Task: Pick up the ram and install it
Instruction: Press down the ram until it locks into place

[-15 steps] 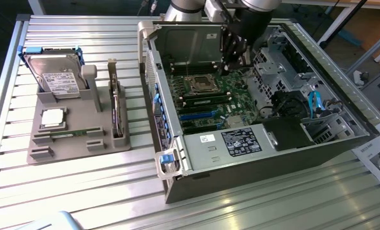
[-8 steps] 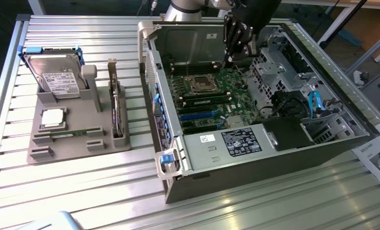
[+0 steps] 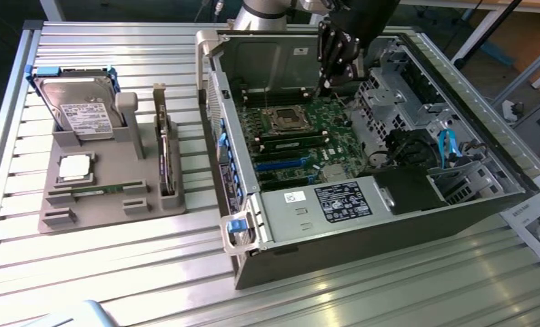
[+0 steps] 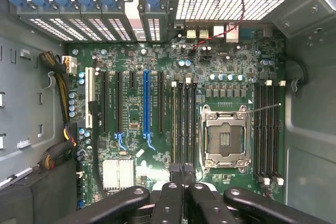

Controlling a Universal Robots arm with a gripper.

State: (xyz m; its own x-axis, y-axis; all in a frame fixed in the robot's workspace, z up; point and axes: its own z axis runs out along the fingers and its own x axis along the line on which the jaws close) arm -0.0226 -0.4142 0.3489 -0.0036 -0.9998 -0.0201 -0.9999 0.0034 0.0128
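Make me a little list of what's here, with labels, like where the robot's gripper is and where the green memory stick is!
gripper: shut, above the motherboard inside the open computer case; gripper
ram: thin green stick lying flat in the gray holder, at its front; ram
processor socket: empty
hard drive: standing upright in the holder
processor chip: lying in the holder
expansion card: standing on edge in the holder
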